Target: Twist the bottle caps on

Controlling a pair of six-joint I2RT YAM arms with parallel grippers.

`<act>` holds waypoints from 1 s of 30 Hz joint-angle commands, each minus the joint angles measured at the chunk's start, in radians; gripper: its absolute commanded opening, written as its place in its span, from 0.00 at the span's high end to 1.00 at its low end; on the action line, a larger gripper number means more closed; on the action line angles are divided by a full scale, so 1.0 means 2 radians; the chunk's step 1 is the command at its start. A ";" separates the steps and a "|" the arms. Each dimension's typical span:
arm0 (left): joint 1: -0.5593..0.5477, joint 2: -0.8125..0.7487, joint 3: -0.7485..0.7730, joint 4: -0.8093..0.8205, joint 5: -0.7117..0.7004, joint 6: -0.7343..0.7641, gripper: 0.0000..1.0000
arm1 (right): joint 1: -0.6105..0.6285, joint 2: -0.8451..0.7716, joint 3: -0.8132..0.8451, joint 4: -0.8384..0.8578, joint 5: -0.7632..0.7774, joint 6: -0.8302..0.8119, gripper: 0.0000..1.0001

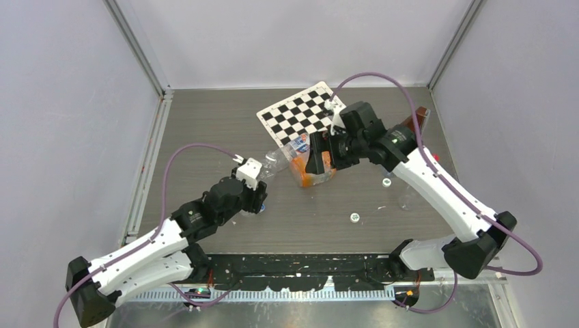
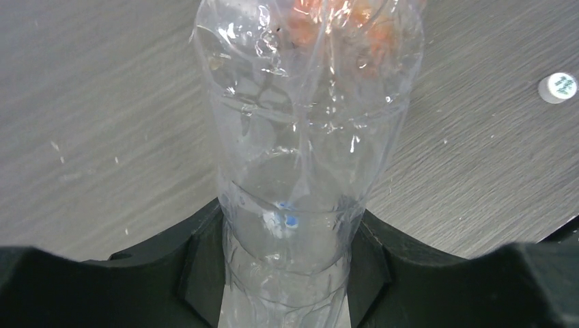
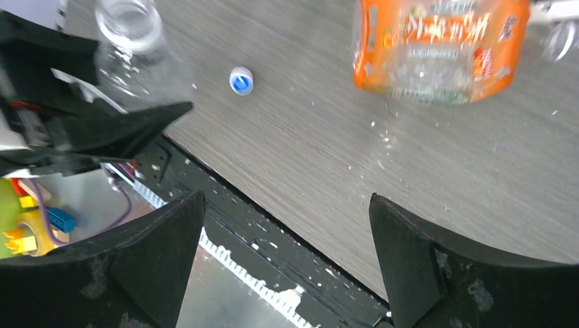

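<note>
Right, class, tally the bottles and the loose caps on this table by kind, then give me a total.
Clear unlabelled bottles: 2
Orange-labelled bottle: 1
Brownish bottle, partly hidden at the far right: 1
Loose caps: 3
Total: 7

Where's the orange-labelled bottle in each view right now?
Top external: orange-labelled bottle mid-table, just below the checkerboard.
Left wrist: orange blur at top edge, seen through the clear bottle.
Right wrist: top right.
Shared landmark: that clear bottle, in the left gripper.
</note>
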 commanded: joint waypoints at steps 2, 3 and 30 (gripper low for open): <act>0.013 0.016 0.011 -0.076 -0.037 -0.123 1.00 | 0.001 0.002 -0.102 0.077 -0.033 0.019 0.04; 0.021 0.016 0.006 -0.078 -0.034 -0.133 1.00 | 0.007 0.007 -0.111 0.082 -0.028 0.020 0.04; 0.124 0.242 -0.025 0.123 0.133 -0.254 1.00 | 0.069 0.034 -0.203 0.177 0.049 0.047 0.09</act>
